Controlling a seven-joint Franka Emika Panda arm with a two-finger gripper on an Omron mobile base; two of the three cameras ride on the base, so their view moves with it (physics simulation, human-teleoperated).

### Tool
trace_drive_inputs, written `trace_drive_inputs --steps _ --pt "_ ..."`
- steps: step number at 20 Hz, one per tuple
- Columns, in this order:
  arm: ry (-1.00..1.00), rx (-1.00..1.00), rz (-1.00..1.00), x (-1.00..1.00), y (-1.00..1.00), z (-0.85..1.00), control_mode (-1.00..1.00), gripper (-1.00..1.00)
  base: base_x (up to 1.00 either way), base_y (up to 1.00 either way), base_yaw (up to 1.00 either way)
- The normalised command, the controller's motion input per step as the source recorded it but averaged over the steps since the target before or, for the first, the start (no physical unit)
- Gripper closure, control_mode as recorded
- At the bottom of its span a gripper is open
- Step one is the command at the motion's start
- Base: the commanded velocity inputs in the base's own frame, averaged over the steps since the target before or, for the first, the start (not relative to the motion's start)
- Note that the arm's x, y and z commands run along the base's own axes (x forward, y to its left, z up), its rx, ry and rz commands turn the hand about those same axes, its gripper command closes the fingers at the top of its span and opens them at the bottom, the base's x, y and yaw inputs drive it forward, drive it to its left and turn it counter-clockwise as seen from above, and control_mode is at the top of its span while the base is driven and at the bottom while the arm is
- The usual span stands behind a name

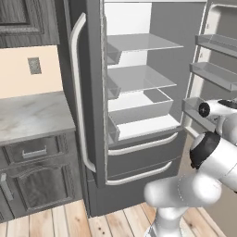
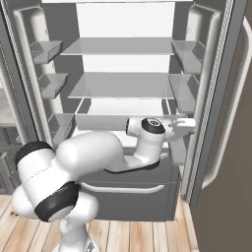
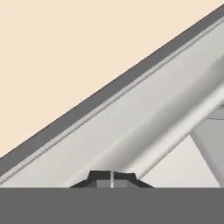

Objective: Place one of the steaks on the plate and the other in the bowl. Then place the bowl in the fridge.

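Observation:
The fridge (image 1: 139, 159) stands with both doors open, its white shelves bare; in the right base view the fridge (image 2: 138, 197) faces me. My arm reaches across to the right door (image 2: 224, 98), and the gripper (image 2: 189, 123) sits beside that door's inner bins (image 2: 183, 74). In the hand view the gripper (image 3: 112, 178) is shut with nothing between its tips, close under a pale rounded bar (image 3: 175, 131) and the door's dark edge (image 3: 109, 92). The steaks, the plate and the bowl are out of view.
A grey marbled counter (image 1: 32, 115) with dark cabinets (image 1: 37, 180) below stands left of the fridge. The left door (image 1: 90, 92) with its long curved handle (image 1: 77, 92) juts out beside it. Wooden floor (image 1: 92, 222) lies in front.

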Motion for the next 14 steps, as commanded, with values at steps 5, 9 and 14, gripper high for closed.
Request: trace_drive_inputs --steps 5,9,14 --pt "-0.07 0.00 0.01 -0.84 0.27 0.69 -1.00 1.00 0.00 0.00 0.00" --pt "0.12 -0.02 0.03 -0.25 0.48 0.70 -1.00 1.00 0.00 0.00 0.00" --pt "0.41 0.00 0.01 0.01 0.63 0.13 -1.00 1.00 0.00 0.00 0.00"
